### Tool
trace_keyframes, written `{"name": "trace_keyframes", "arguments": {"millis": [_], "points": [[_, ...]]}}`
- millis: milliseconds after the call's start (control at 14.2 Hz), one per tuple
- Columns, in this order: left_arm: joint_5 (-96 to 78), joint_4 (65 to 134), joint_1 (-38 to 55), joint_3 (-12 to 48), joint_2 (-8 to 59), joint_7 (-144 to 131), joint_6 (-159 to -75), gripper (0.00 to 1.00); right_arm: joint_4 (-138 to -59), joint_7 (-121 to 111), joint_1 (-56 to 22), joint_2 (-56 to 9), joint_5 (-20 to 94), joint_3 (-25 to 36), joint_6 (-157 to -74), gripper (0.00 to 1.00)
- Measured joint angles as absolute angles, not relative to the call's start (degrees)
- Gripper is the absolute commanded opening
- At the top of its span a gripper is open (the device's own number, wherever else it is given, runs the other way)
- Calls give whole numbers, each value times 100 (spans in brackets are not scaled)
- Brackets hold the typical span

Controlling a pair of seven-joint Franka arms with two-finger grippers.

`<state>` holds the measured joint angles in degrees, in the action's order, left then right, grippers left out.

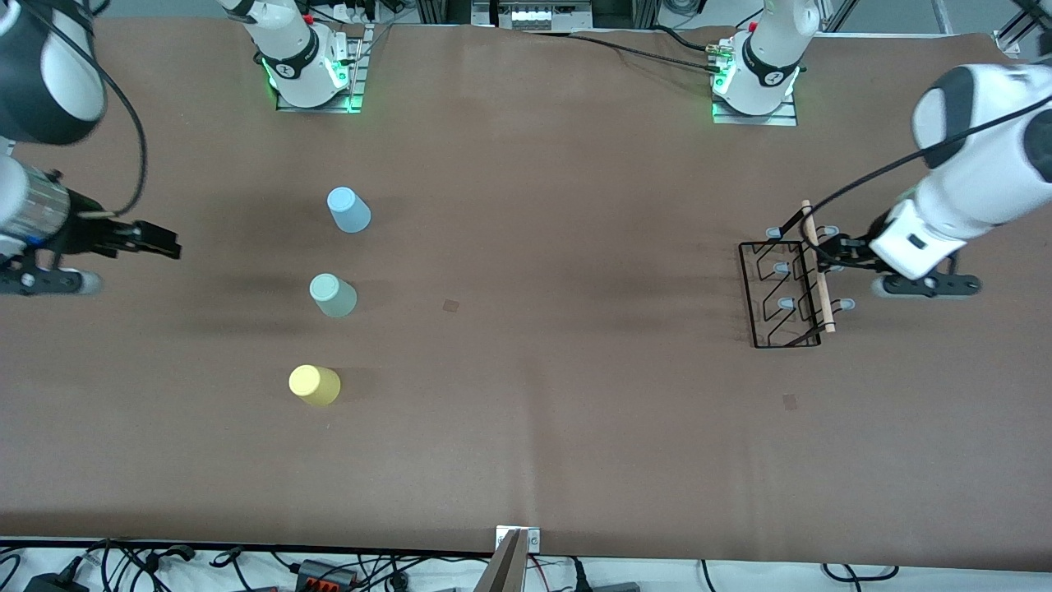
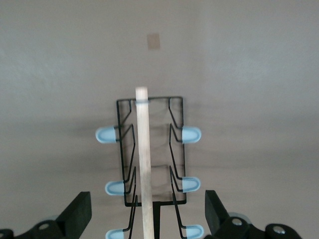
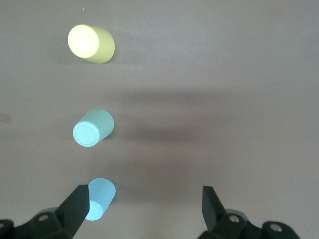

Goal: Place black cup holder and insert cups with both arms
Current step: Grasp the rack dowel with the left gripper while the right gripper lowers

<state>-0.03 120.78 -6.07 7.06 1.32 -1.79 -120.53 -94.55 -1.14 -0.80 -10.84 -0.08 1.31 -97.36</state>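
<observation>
With jaws spread either side of the wooden handle point(image 2: 144, 159), the left gripper point(image 2: 147, 214) could tip the black cup holder point(image 1: 781, 292) if it clamps off-centre, while the right gripper point(image 3: 144, 211) moves, jaws released, near the cups point(image 1: 332, 296)

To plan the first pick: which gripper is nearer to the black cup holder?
Left. The left gripper hovers open over the black cup holder; the right gripper, open, is at the right arm's end.

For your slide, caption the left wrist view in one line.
Open left tool straddles the light wooden rod handle of the black wire cup holder.
</observation>
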Motion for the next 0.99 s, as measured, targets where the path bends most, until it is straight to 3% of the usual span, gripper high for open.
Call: {"name": "trace_keyframes", "arguments": {"millis": [212, 353, 423, 635, 846, 988], "points": [[-3, 12837, -615, 705, -143, -182, -12527, 93, -9464, 115, -482, -1430, -4, 123, -9860, 100], [-3, 13050, -649, 705, -197, -183, -12759, 89, -9478, 411, -726, -1724, 7, 117, -10034, 100], [-3, 13154, -666, 705, -197, -193, -12889, 81, -9477, 468, -804, -1865, 35, 113, -10121, 100], [-3, 13449, -689, 705, -196, -216, -13244, 80, -9477, 718, -1081, -2146, 72, 110, -10261, 100], [-3, 13611, -687, 717, -194, -451, -13401, 60, -9656, 894, -1243, -2252, 78, 109, -10432, 100], [-3, 13635, -684, 750, -194, -601, -13409, 40, -9904, 912, -1236, -2276, 88, 123, -10640, 100]]}}
